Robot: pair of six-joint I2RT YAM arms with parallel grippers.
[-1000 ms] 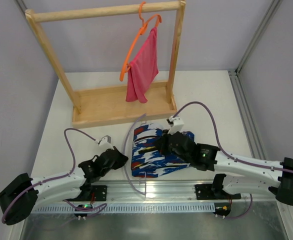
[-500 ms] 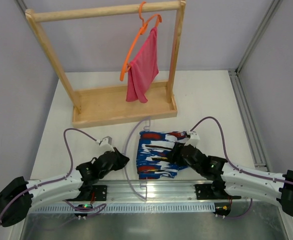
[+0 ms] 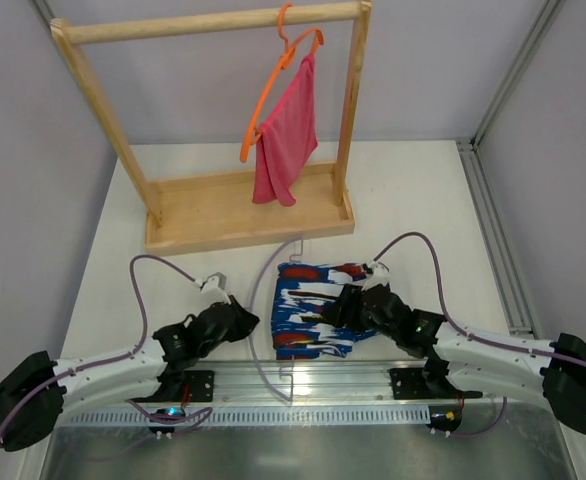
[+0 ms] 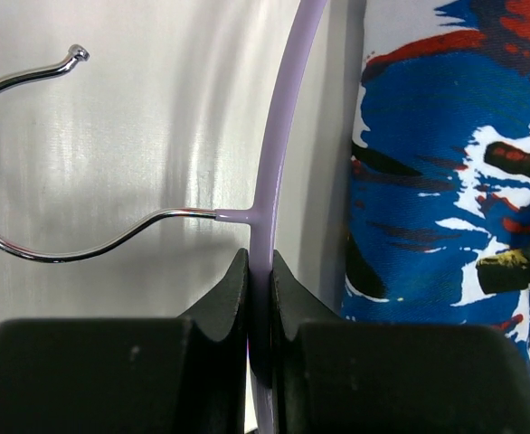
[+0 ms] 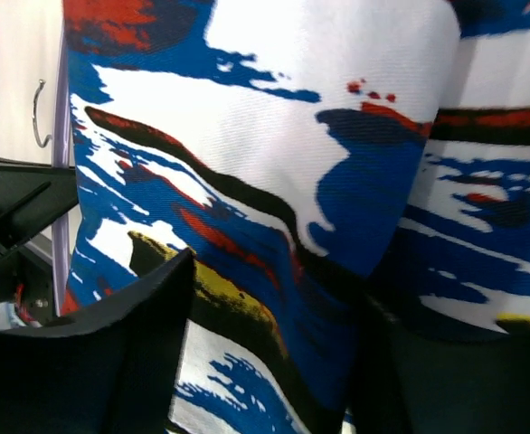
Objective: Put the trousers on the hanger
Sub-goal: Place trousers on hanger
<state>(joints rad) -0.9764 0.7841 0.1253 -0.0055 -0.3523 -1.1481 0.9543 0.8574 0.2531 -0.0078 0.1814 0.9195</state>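
Currently the trousers lie folded on the counter between the two arms, in front of the wooden rack. A second ago they sat bunched and skewed under the right pincer; they now lie flatter and squarer. That pincer was closed a second ago. In the wrist view its fingers stand apart over the printed cloth and grip nothing. The right arm has drawn back and sits lower.

The left pincer is unchanged, clamped tight on the lilac arm of the hanger, just below where the metal hook joins. The hanger lies flat on the counter, its arm running just beside the trousers' left edge. Whether any cloth is threaded over it cannot be told.

The orange hanger and pink cloth hang on the rack as before.
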